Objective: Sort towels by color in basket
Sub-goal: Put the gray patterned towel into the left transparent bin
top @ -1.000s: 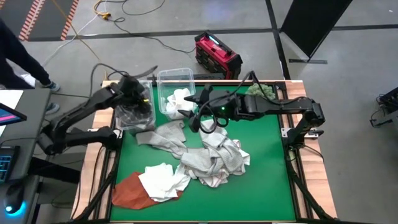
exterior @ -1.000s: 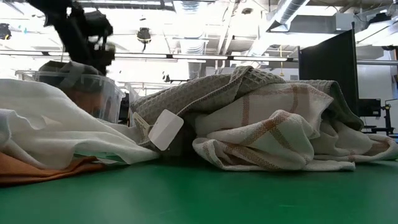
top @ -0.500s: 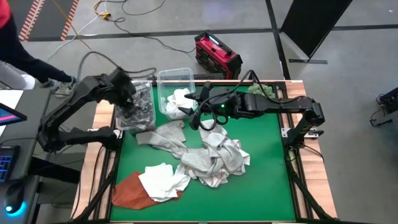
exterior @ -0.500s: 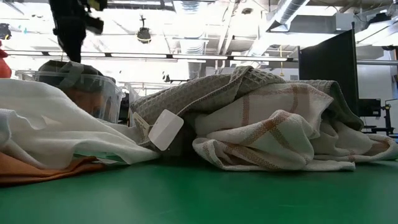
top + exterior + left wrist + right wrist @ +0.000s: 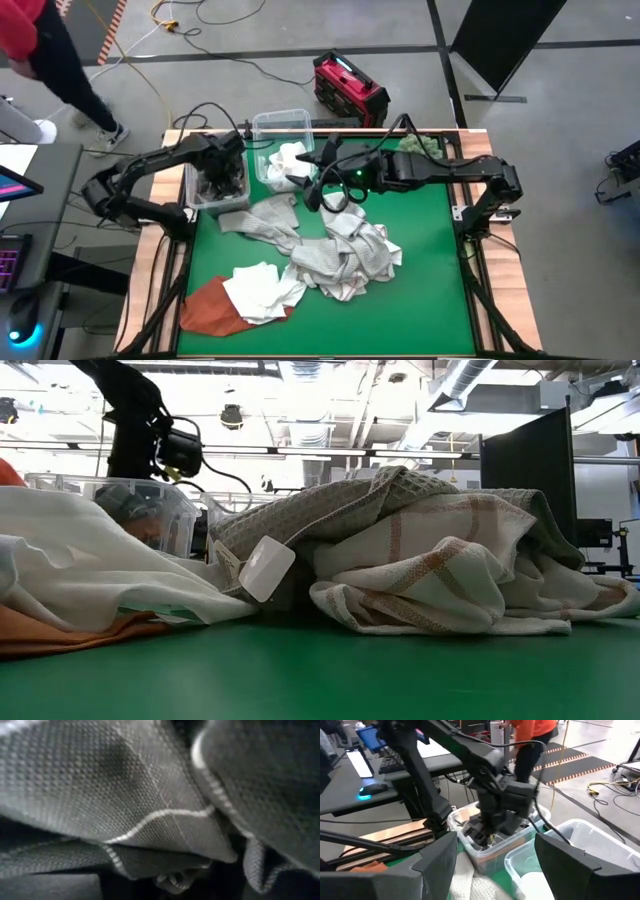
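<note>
My left gripper (image 5: 222, 178) points down into the left clear bin (image 5: 196, 196), among the dark grey towels (image 5: 100, 790) that fill its wrist view. My right gripper (image 5: 500, 870) hangs open and empty above the near rim of the second clear bin (image 5: 282, 128), which holds a white towel (image 5: 288, 158). On the green mat lie a grey towel (image 5: 262, 218), a heap of light checked towels (image 5: 345, 255), a white towel (image 5: 262, 290) and a rust-orange towel (image 5: 205, 310) partly under it.
A green spiky ball (image 5: 418, 145) sits at the mat's far right corner. A red device (image 5: 350, 90) stands on the floor beyond the table. A person (image 5: 50, 50) walks past the far left. Bare green mat (image 5: 430, 290) lies to the right of the heap.
My left gripper has risen above the left bin, then come down into it, tipping to point steeply downward onto the dark grey towels. The person beyond the table's left side has walked along.
</note>
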Available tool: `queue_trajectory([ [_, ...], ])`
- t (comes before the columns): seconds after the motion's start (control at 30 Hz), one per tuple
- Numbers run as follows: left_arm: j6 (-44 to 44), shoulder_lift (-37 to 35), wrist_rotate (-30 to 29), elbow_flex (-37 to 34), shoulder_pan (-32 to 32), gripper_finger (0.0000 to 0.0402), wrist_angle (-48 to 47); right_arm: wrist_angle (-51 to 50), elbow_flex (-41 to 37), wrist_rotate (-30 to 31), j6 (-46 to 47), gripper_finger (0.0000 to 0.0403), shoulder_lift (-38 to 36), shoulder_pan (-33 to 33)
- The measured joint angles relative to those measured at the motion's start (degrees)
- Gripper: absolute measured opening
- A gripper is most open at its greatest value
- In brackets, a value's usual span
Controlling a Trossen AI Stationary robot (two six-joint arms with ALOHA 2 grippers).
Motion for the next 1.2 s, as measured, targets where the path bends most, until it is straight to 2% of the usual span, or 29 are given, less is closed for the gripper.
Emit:
queue_trajectory([
  [0.17,2.53,-3.58,-1.04,4.14,-0.09,0.0146,-3.18,-0.04,0.02,-0.05,-0.11,0.0295,0.0,-0.49],
  [0.4,2.76,-14.19,-1.96,13.23,-0.11,0.0144,-11.13,-0.04,0.02,-0.05,-0.13,0.0295,0.0,-1.51],
  [0.67,2.7,-23.58,-1.74,14.47,-0.11,0.0144,-11.87,-0.07,0.01,-0.06,-0.21,0.0295,0.0,-2.05],
  [0.73,2.15,-25.0,2.36,14.49,-0.05,0.0144,-12.8,-0.07,0.02,-0.05,-0.18,0.0295,0.0,-2.1],
  [0.83,2.24,-26.32,11.83,14.53,-0.08,0.0144,-17.28,-0.09,0.02,-0.05,-0.16,0.0295,0.0,-2.1],
  [0.9,3.25,-26.28,15.37,14.53,-0.11,0.0144,-20.83,-0.09,0.02,-0.05,-0.15,0.0295,0.0,-2.08],
  [1.07,6.16,-24.12,19.66,13.5,-0.11,0.0144,-25.35,-0.09,0.02,-0.07,-0.13,0.0295,0.0,-2.08],
  [1.2,6.04,-22.3,18.76,8.56,-0.11,0.0144,-18.73,-0.09,0.01,-0.05,-0.13,0.0295,0.0,-2.08],
])
